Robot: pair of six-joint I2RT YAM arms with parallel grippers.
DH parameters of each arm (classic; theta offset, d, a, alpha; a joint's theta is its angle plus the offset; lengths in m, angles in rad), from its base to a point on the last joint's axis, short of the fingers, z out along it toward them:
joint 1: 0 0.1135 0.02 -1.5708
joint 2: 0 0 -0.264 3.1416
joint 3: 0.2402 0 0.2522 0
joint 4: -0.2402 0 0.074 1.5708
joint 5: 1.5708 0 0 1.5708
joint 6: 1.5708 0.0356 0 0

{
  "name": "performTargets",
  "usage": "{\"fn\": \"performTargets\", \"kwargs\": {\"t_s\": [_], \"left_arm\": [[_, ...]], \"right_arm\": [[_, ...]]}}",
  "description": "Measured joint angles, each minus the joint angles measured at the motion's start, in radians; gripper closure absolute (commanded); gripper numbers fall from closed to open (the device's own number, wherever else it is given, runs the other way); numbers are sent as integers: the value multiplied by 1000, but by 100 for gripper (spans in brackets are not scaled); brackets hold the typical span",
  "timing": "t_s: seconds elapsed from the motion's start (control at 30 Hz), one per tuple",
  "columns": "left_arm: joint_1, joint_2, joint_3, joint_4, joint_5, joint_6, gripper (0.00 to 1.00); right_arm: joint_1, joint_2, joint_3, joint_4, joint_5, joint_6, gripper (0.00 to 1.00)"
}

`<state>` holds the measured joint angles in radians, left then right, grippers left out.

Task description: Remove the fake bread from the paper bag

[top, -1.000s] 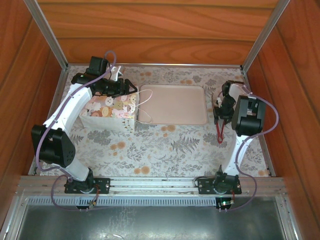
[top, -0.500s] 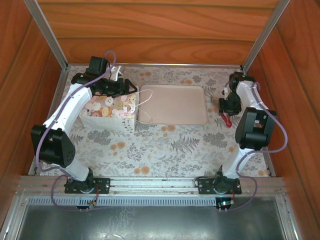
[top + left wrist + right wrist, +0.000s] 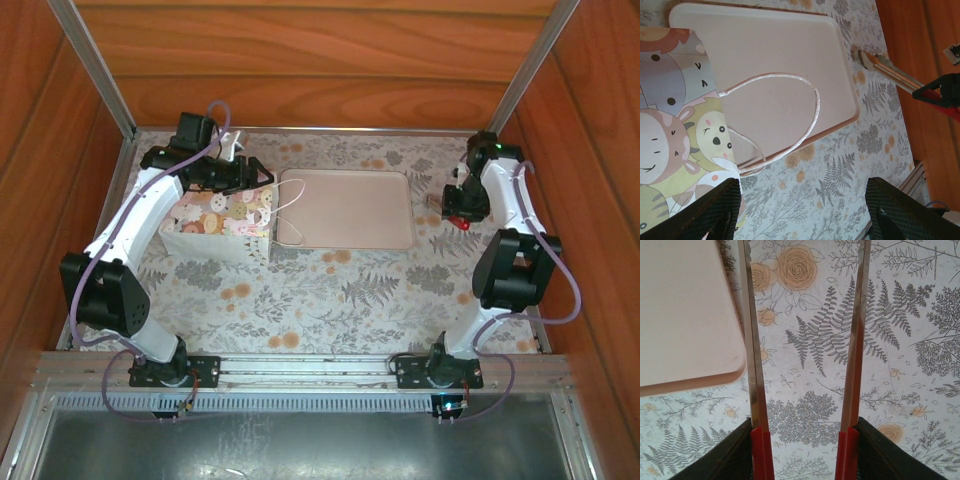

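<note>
While left pincer (image 3: 262, 180) stayed at the paper bag (image 3: 225, 222), right pincer (image 3: 440, 208) rose.

Paper bag (image 3: 222, 222) left of and touching the tray (image 3: 350, 210), its handle (image 3: 785, 117) over the tray.

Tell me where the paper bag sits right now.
In the top external view the paper bag lies at the table's left, touching the beige tray's left edge, with the left gripper at its far side.
</note>
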<state>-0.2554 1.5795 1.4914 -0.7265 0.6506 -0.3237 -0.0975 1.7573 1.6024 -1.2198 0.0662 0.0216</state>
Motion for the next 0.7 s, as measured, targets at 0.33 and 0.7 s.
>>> {"fn": "performTargets", "kwargs": {"t_s": [0.33, 0.7], "left_arm": [[0, -3, 3, 0, -8, -11, 30], [-12, -3, 25, 0, -42, -13, 30]], "right_arm": [[6, -204, -93, 99, -64, 34, 53], [9, -451, -274, 270, -391, 79, 55]]}}
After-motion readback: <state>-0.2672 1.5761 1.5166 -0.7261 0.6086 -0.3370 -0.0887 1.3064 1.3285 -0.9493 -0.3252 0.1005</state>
